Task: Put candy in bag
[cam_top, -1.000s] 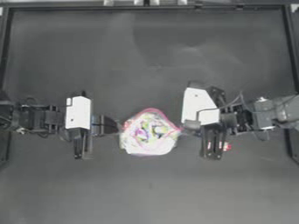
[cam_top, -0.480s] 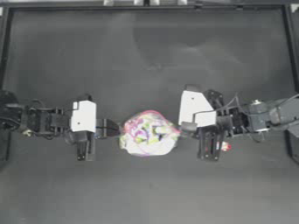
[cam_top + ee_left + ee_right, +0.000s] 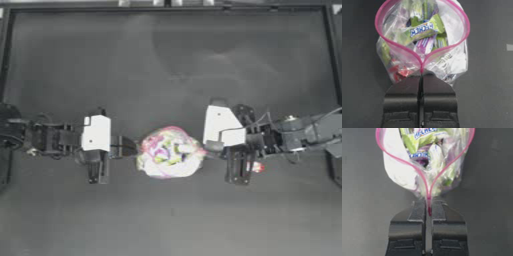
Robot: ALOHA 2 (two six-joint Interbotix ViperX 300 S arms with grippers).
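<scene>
The bag (image 3: 169, 152) sits at the table's middle, a clear zip bag with a pink strip (image 3: 387, 42) round its mouth and green, yellow and pink sweets inside. My left gripper (image 3: 133, 150) is shut on the strip at the bag's left end, its jaws pressed together (image 3: 421, 75). At the opposite end my right gripper (image 3: 202, 150) is shut on the strip too (image 3: 429, 206). Between them the mouth bows open in a loop. The candy (image 3: 256, 167), small, red and white, lies on the table beside the right arm, outside the bag.
Dark table (image 3: 171, 65) all round, with a raised rim (image 3: 171, 7) along the far side. Both arms lie level with the bag, left arm (image 3: 53, 139) and right arm (image 3: 294, 134).
Both arms have edged a little toward each other and toward the near side. The bag hardly shifted. The candy stayed where it was.
</scene>
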